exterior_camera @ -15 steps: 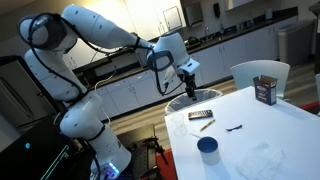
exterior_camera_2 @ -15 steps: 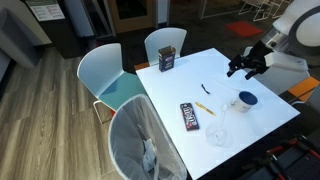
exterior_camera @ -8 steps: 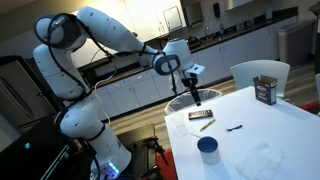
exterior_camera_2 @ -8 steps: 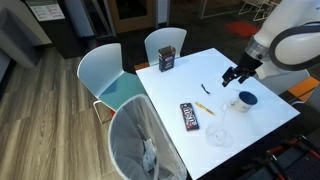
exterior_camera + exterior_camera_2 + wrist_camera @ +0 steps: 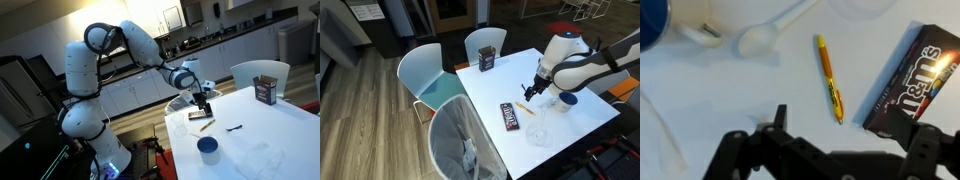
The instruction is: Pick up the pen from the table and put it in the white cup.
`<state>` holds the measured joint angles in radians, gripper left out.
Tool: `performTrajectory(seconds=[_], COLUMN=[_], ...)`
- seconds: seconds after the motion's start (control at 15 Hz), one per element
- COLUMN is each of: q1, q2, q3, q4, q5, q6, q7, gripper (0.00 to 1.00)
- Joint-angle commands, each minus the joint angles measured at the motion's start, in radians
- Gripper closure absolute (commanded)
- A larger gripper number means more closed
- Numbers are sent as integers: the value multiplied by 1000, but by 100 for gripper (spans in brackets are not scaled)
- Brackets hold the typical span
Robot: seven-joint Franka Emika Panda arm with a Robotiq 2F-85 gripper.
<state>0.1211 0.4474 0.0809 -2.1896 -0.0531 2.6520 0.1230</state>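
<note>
White surface (image 5: 585, 120), kitchen counters behind, and the fingers (image 5: 779, 122) are spread wide with nothing between them, poised above the surface close to the M&M's packet (image 5: 908, 82). Right beside that packet lies the pen (image 5: 829, 77): yellow, flat on the surface, untouched, one end almost at the packet's corner. In the wrist view it sits in the gap ahead of the fingers. Past the pen, away from the packet, there's a white plastic spoon (image 5: 765, 35). Further out on that same side stands the white cup (image 5: 566, 99), upright, blue on top, well apart from the packet. A thin black pen (image 5: 234, 128) lies near the packet too, and the dark brown box (image 5: 487, 59) stands well away from it, by a corner of the surface.
</note>
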Motion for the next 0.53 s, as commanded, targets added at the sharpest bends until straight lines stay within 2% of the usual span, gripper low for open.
performTrajectory(seconds=[0.0, 0.47], q1=[57, 128], q2=[127, 258], q3=[-45, -104], q4=[88, 181], q5=[-45, -43], q6=[63, 84], q7=[28, 50], gripper=[0, 0])
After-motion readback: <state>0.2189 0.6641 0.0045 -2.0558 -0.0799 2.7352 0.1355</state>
